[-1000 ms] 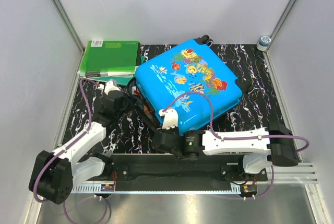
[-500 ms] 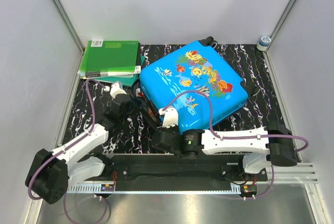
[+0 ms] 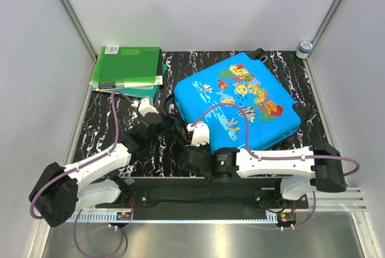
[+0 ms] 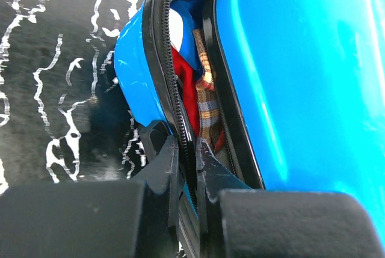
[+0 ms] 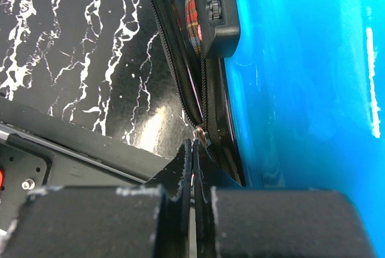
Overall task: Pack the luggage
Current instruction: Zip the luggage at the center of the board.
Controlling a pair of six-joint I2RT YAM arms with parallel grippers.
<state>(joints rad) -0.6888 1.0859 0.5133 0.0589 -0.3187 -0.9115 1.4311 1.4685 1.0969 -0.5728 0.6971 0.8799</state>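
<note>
The luggage (image 3: pixel 240 104) lies flat on the table (image 3: pixel 96 132), fish-printed lid up, filling the middle and the 3 o'clock half of the top view. It is skewed, with its wheels (image 3: pixel 258 52) at the 12 and 3 o'clock corners. The lid is down but not zipped. In the left wrist view a gap runs between the two shells, with red and plaid cloth (image 4: pixel 201 101) showing inside it.

At the luggage's 9 o'clock corner the left gripper (image 4: pixel 185 150) has its jaws almost together. They are pinched on the black zip (image 4: pixel 171 65) of the lower shell, which runs straight in between them.

Along the 7 o'clock edge the right gripper (image 5: pixel 192 150) has its jaws almost together. The metal pull (image 5: pixel 200 132) sits right at their tips, but we cannot tell whether it is caught between them.

Green folders (image 3: pixel 127 65) are stacked at 10 o'clock of the luggage, near it but apart. A small jar (image 3: pixel 305 48) stands at 1 o'clock, in the table's far corner.
</note>
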